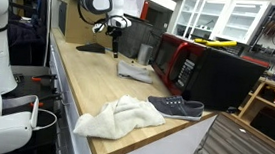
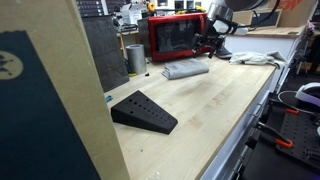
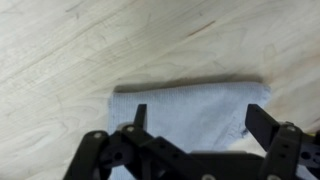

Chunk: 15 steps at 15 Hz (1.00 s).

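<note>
In an exterior view, going left to right along the wooden desk (image 1: 82,82), there is one black wedge (image 1: 92,48) at the far end; then comes the one hand (image 1: 117,26), up in the air, with its two fingers spread wide and nothing between them; then there is one grey cloth (image 1: 133,72), folded flat on the desk, below the hand and a little to its right, not touching it; then one red oven (image 1: 182,59) stands by the wall, with its own big black side showing. Nearer the front lie one white towel (image 1: 119,117), all bunched up, and one grey shoe (image 1: 176,108) right beside it. In an exterior view there is also one metal cup (image 2: 135,57) standing just left of the red oven. In the wrist view the grey cloth fills the middle; the two black fingers (image 3: 140,115) stand over it, one on each side; the bottom part of the cloth is hidden behind the hand, so you cannot see all of it. The things on the shelves far behind are too small to make out.
</note>
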Tool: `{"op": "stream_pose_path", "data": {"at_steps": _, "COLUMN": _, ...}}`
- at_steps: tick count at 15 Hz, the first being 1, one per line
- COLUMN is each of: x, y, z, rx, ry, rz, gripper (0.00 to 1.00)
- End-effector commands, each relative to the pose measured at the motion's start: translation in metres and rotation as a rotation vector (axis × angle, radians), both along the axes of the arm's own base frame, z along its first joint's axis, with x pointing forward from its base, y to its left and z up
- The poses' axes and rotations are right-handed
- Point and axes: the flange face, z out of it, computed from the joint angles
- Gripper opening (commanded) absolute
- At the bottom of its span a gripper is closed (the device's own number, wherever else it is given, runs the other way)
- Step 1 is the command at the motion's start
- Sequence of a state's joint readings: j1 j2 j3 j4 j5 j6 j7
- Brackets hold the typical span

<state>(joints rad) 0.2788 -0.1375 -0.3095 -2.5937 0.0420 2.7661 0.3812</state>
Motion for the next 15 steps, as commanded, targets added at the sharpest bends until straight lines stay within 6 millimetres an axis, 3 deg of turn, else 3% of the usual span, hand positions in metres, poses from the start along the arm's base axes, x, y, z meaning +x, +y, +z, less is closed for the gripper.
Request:
{"op": "stream_pose_path", "data": {"at_steps": 1, "x": 0.000, "y": -0.032, "z": -0.006, "rx": -0.046, "ry": 0.071, "rz": 0.071, "gripper": 1.00}}
{"op": "stream_pose_path", "data": {"at_steps": 4, "x": 0.003, "y": -0.051, "z": -0.012, "rx": -0.094, "ry": 0.102, "rz": 0.106, "gripper": 1.00}}
{"op": "stream_pose_path", "data": {"at_steps": 7, "x": 0.011, "y": -0.054, "z": -0.018, "rx": -0.171, "ry": 0.121, "rz": 0.189, "gripper": 1.00}}
{"op": "stream_pose_path", "data": {"at_steps": 15, "x": 0.052, "y": -0.026, "z": -0.028, "rx": -0.308, "ry": 0.133, "rz": 0.444, "gripper": 1.00}}
